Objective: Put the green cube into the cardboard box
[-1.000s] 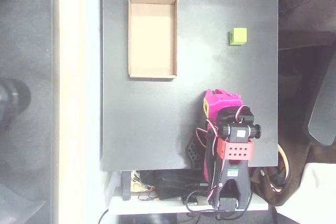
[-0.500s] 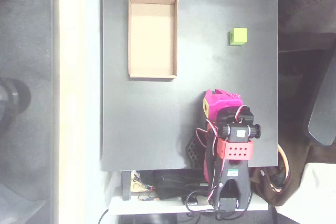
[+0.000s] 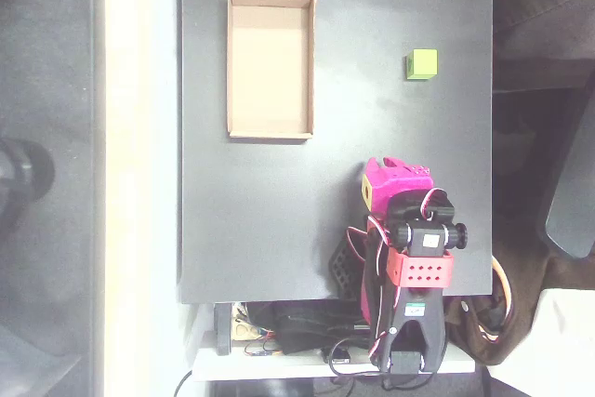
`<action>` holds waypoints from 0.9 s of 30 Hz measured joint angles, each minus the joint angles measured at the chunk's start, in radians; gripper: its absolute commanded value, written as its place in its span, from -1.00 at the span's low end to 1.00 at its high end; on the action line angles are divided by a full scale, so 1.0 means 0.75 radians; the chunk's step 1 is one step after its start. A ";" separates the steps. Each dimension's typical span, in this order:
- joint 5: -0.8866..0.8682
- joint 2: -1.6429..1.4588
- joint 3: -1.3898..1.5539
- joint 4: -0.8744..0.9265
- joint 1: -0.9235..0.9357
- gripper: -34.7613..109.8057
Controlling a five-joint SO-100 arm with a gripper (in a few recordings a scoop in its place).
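1. Overhead view: the counter (image 3: 270, 220) is a matte black square board with a pale strip along its left edge in the picture.
2. The cardboard box (image 3: 271, 129) lies flat in the upper left part of the counter, long side running top to bottom. Its low walls stand up all round and its pale brown floor is bare.
3. The green cube (image 3: 422, 64) sits on the counter in the upper right part, near the right edge, well apart from the cardboard box. It rests flat with nothing touching it.
4. The arm stands at the lower right of the counter, folded over itself. It has a magenta body, a red perforated bracket (image 3: 419, 271) and black motor housings, with wires trailing to the base below the counter edge.
5. The claw (image 3: 394, 174) is at the upper end of the magenta body, pointing toward the top of the picture (a yellow patch shows on its left side). It is well apart from the green cube and from the cardboard box.
6. Claw state: shut. Nothing is visibly held.
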State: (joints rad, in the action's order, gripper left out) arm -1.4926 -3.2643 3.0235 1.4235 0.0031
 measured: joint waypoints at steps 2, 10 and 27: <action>-0.002 0.059 -0.047 0.004 0.000 -0.43; -0.002 0.331 -0.364 0.006 0.002 -0.43; -0.002 1.070 -1.244 0.006 0.008 -0.43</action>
State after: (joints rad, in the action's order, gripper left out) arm -1.4941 -2.4620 2.0908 1.4281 0.0092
